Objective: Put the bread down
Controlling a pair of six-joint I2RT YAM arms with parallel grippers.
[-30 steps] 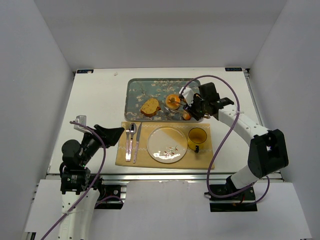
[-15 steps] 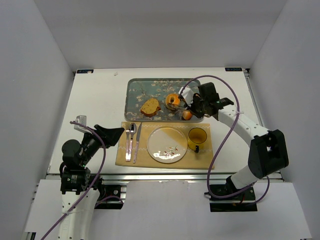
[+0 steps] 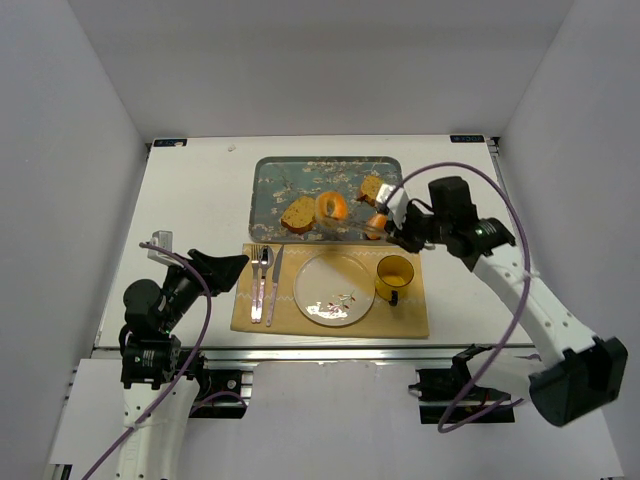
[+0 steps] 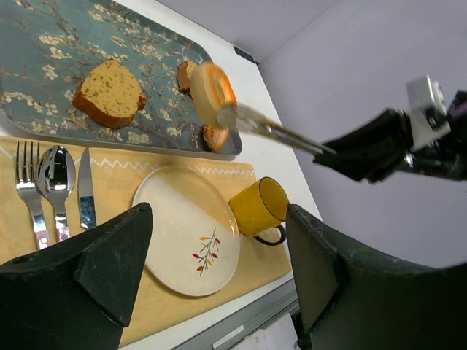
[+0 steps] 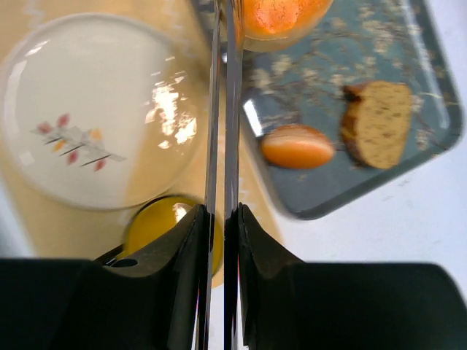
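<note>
Field notes.

- White table point(image 3: 190, 200): both arms were mounted at its near edge.
- Blue floral tray point(image 3: 270, 175) sat toward the rear centre. A yellow placemat point(image 3: 400, 320) lay just in front of it.
- Right arm reached in from the right. The right gripper point(image 3: 400, 232) had its black fingers pressed together on thin metal tongs point(image 5: 222, 109).
- The tong tips pinched an orange round roll point(image 3: 331, 208). In the left wrist view the roll was held on edge and appeared lifted off the tray.
- Left gripper point(image 3: 238, 262) hovered at the placemat's left edge, its fingers spread wide with nothing between them.
- White plate point(image 3: 320, 275) with a leaf sprig sat mid-placemat. A yellow mug point(image 3: 393, 275) stood just right of it.
- Larger bread slice point(image 3: 298, 214) lay flat on the tray, left of the roll.
- The bread point(image 3: 372, 188) lay on the tray toward its right rear corner. It was apart from the tongs and nothing touched it.
- A small orange bun point(image 3: 375, 224) lay near the bread, by the tray's near right rim.
- Fork point(image 3: 256, 285), spoon point(image 3: 264, 270) and knife point(image 3: 276, 285) lay side by side left of the plate.
</note>
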